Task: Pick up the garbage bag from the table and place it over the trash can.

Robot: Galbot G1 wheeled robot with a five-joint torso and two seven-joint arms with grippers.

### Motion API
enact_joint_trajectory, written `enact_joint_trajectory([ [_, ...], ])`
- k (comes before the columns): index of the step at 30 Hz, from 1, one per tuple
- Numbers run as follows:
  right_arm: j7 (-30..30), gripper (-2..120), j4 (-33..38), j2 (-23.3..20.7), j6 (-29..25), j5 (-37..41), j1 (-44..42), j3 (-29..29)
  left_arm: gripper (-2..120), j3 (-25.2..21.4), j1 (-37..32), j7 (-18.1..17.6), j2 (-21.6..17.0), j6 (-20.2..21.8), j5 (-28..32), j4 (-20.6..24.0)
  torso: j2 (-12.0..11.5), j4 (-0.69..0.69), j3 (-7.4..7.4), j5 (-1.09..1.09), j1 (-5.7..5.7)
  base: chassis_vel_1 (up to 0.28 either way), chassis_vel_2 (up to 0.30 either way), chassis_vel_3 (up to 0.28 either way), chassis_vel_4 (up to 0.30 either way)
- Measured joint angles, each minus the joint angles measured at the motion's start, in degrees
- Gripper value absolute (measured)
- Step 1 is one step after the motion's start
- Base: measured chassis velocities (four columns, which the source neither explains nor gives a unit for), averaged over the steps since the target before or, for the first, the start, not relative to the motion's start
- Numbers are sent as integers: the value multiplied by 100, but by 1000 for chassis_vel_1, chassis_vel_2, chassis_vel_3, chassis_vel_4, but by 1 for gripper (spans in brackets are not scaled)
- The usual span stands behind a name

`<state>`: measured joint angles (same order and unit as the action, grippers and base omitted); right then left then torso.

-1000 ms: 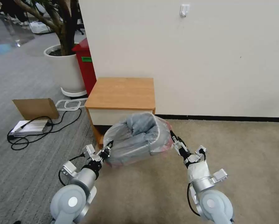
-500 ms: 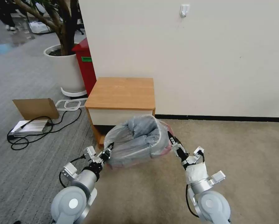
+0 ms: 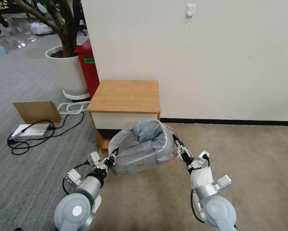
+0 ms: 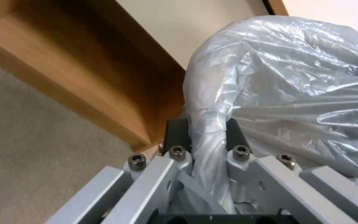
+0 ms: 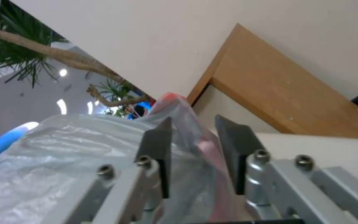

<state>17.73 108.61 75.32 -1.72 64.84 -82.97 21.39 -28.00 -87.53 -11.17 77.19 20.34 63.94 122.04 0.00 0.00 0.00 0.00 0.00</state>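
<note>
While low over beige carpet [image 3: 246, 160] near worktop [image 3: 126, 96], bag [image 3: 140, 146] stretched between left fingers [image 3: 114, 153] and right fingers [image 3: 176, 143], left clamped on bag's rim, right still closing on its edge.

Trash can fully wrapped by garbage bag [image 3: 140, 146], at 6 o'clock of the table [image 3: 126, 95]; can't tell its rim or walls under the plastic. Left gripper [image 3: 113, 156] tips buried in bag folds at bag's 8 o'clock. Right gripper [image 3: 176, 143] tips half behind bag's pink edge at 3 o'clock. Table's lower shelf blocked by bag. In left wrist view, bag [image 4: 286, 81] cut off by frame edge.
</note>
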Motion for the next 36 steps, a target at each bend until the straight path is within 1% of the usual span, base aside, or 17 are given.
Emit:
enact_joint_trajectory([
  [1,-2,22,-8,1,-4,-17,11,0,5,9,-14,27,2,4,-25,0,0,0,0,0,0,0,0,0,0],
  [2,-2,22,-8,1,-4,-17,11,0,5,9,-14,27,2,4,-25,0,0,0,0,0,0,0,0,0,0],
  [5,-13,7,-36,-6,-23,-44,46,7,5,35,-56,92,9,26,-69,6,0,0,0,0,0,0,0,0,0],
  [6,-15,4,-40,-9,-34,-48,56,10,5,38,-65,104,10,34,-74,12,0,0,0,0,0,0,0,0,0],
  [7,-15,4,-40,-9,-34,-48,56,10,5,38,-65,104,10,34,-74,12,0,0,0,0,0,0,0,0,0],
  [8,-17,0,-47,-13,-45,-55,66,15,5,40,-76,117,10,43,-78,24,0,0,0,0,0,0,0,0,0],
  [15,-165,0,-150,-15,-139,-86,122,44,5,40,-118,159,11,68,-84,71,0,0,0,0,0,0,0,0,0],
  [20,-405,0,-247,-8,-208,-160,221,54,5,55,-173,225,16,82,-95,118,0,0,0,0,0,0,0,0,0],
  [24,-672,0,-405,-6,-208,-383,303,50,5,66,-175,243,38,98,-95,183,0,0,0,0,0,0,0,0,0],
  [32,-749,0,-518,2,-212,-566,312,49,5,69,-172,244,55,100,-116,200,0,0,0,0,0,0,0,0,0],
  [33,-769,4,-467,15,-254,-707,282,70,5,71,-152,247,53,100,-217,172,0,0,0,1,0,0,0,0,0],
  [35,-771,5,-437,18,-266,-754,271,80,5,75,-146,248,51,99,-241,164,0,0,0,0,0,0,0,0,0],
  [36,-811,11,-298,27,-288,-930,205,112,5,71,-118,244,41,97,-309,136,0,0,0,0,0,0,0,0,0],
])
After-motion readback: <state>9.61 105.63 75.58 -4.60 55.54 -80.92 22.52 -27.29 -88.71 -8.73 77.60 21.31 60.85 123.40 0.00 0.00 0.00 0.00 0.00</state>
